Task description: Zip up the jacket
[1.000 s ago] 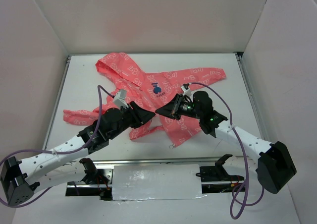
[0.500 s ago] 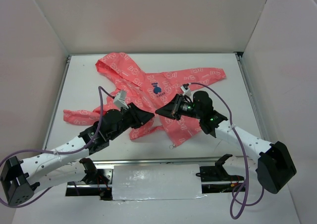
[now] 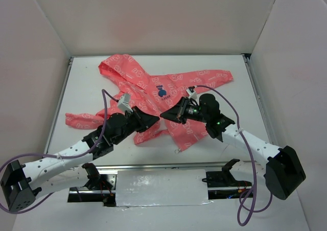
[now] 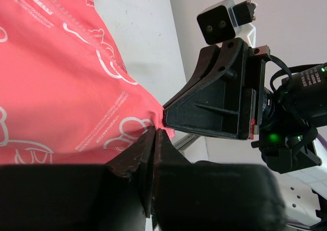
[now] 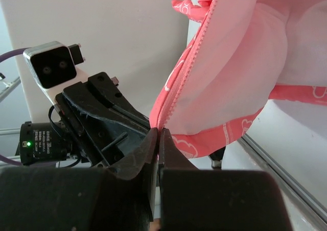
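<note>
Jacket: the thin coral-pink hooded jacket [image 3: 135,80] lies spread on the white table [image 3: 82,88], from the centre to the upper middle of the overhead frame.
Left gripper [image 4: 155,135]: black two-finger claw, narrowed onto the hem corner at centre frame.
Right gripper [image 5: 157,134]: pinched tight on the zipper edge [image 5: 184,62].
Your step: you appear to be aligning the two front edges. Hold both taut and level, tips close together, before you go for the slider.

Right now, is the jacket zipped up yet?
Not yet. Done: the jacket lies spread out. In hand: the left gripper and the right gripper each pinch an edge of it, tips nearly meeting; the right one has the zipper teeth. To do: joining the two sides and pulling the zip up.
</note>
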